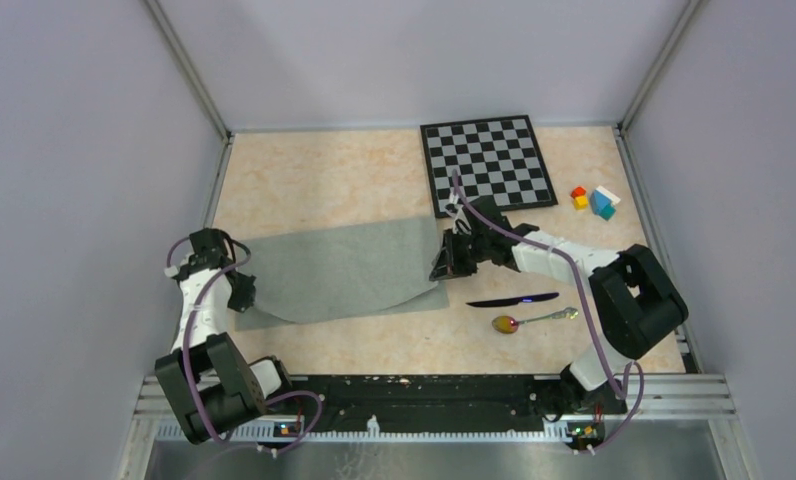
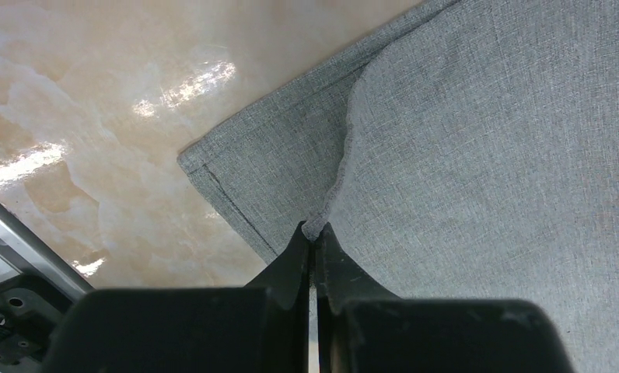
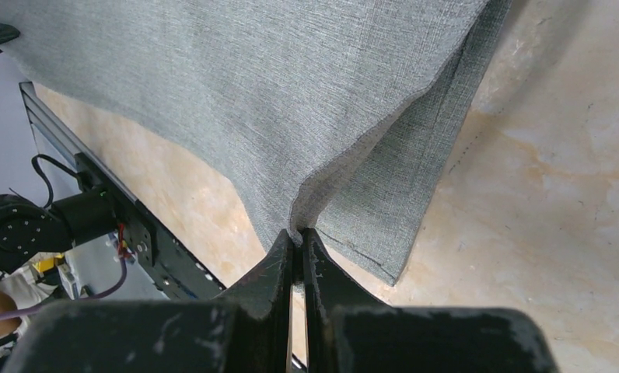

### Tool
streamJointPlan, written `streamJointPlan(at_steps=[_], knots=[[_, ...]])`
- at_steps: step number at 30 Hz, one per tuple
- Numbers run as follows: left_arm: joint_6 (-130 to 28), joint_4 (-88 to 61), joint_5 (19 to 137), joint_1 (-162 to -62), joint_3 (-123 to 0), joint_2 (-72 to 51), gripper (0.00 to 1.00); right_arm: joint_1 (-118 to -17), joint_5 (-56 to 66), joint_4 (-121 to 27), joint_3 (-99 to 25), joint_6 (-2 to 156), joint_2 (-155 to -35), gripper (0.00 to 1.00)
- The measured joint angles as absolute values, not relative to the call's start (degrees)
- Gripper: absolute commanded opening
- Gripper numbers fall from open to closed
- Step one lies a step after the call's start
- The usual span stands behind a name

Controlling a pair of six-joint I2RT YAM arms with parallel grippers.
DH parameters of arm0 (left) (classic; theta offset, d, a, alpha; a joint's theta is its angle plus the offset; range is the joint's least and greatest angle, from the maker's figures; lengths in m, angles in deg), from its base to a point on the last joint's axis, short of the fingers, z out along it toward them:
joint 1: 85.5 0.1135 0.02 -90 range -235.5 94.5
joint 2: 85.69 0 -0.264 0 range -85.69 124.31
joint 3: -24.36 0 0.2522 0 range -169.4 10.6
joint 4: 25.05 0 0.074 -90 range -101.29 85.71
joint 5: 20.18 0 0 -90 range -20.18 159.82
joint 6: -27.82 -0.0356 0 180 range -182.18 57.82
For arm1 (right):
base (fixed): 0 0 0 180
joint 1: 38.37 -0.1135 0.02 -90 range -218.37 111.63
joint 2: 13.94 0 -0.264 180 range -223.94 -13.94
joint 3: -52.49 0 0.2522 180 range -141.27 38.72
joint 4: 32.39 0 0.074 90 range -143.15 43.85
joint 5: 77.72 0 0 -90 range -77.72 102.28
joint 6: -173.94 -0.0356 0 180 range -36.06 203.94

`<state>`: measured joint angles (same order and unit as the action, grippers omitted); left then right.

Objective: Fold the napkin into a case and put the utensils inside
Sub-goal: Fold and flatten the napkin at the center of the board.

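The grey-green napkin (image 1: 344,268) lies across the table's middle, its upper layer doubled over the lower one and sagging between both grippers. My left gripper (image 1: 242,292) is shut on the upper layer's left corner (image 2: 316,227); the lower layer's corner (image 2: 213,167) lies flat beside it. My right gripper (image 1: 444,262) is shut on the upper layer's right corner (image 3: 297,227), held just above the lower layer (image 3: 400,210). The dark knife (image 1: 512,299) and the spoon (image 1: 529,321), silver handle and yellow-red bowl, lie on the table right of the napkin.
A black-and-white chessboard (image 1: 489,163) lies at the back, just behind my right gripper. Small coloured blocks (image 1: 594,200) sit at the back right. Grey walls close in both sides. A metal rail (image 1: 424,390) runs along the near edge.
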<state>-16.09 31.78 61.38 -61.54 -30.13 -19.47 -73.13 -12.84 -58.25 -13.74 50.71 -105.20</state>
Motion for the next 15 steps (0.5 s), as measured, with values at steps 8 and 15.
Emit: streamJointPlan(at_steps=[8, 15], knots=[[-17.4, 30.3, 59.8, -61.6, -30.1, -18.4, 0.0, -73.1, -12.6, -58.2, -12.2, 50.0, -105.0, 0.0], [-18.4, 28.9, 59.8, -61.6, -30.1, -16.9, 0.0, -73.3, -12.6, -57.2, -10.6, 49.2, -104.8, 0.0]])
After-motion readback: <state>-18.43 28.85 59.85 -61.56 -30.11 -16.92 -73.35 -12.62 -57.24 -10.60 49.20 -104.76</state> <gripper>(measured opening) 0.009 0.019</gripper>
